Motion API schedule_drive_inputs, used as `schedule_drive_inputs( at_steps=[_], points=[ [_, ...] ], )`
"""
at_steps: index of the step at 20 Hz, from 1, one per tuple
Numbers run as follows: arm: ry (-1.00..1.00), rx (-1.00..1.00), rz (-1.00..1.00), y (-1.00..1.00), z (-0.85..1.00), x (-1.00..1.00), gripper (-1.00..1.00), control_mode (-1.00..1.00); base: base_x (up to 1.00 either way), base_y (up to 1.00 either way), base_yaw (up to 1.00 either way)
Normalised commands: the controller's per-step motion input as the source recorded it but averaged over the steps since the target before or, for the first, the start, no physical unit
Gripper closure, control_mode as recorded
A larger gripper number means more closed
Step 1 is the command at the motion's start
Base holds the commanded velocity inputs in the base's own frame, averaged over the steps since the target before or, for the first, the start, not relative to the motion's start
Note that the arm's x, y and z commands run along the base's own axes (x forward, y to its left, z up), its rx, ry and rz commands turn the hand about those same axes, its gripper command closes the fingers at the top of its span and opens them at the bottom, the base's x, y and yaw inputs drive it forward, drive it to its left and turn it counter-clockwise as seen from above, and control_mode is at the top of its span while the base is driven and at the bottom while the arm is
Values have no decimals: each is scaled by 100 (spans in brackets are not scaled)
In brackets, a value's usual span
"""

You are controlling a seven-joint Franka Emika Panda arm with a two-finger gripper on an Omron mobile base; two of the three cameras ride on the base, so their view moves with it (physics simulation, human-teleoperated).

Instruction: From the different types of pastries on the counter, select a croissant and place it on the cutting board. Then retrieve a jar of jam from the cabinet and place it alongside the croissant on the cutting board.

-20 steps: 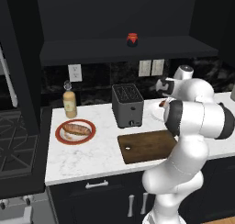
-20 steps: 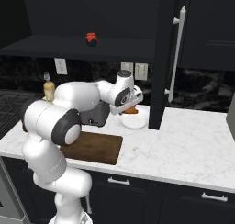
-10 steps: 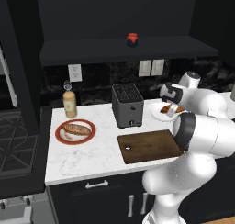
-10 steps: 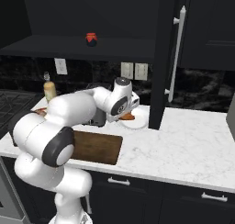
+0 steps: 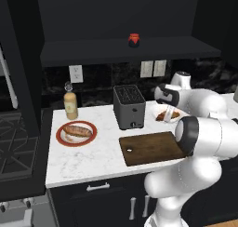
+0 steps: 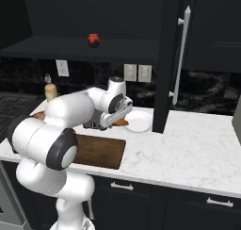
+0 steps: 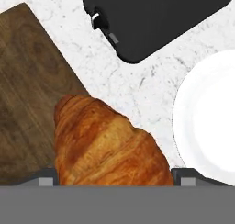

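Croissant (image 7: pixel 108 142) sits clamped in the gripper (image 5: pixel 168 114), lifted off the white plate (image 7: pixel 211 117) near the counter's (image 5: pixel 100 154) back right part. The cutting board (image 5: pixel 151 148) lies toward the front edge, just beside the plate; in the hand view its corner already shows under the pastry's left end, whose long axis runs across the fingers. A dark toaster (image 5: pixel 129 107) stands close behind the board, the only thing near the path. The jar of jam (image 5: pixel 134 39) waits on the cabinet (image 5: pixel 116 51) ledge.
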Motion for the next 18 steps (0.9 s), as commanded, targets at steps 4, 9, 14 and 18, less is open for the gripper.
schedule_drive_inputs(
  at_steps=[4,9,14,18],
  points=[
    [1,1,5,0,-28,-83,100,-100,0,0,0],
    [0,1,1,19,-47,-79,100,-100,0,0,0],
    [-3,-7,1,32,-32,-7,100,-100,0,0,0],
    [0,0,1,5,-47,0,100,-100,0,0,0]
  ],
)
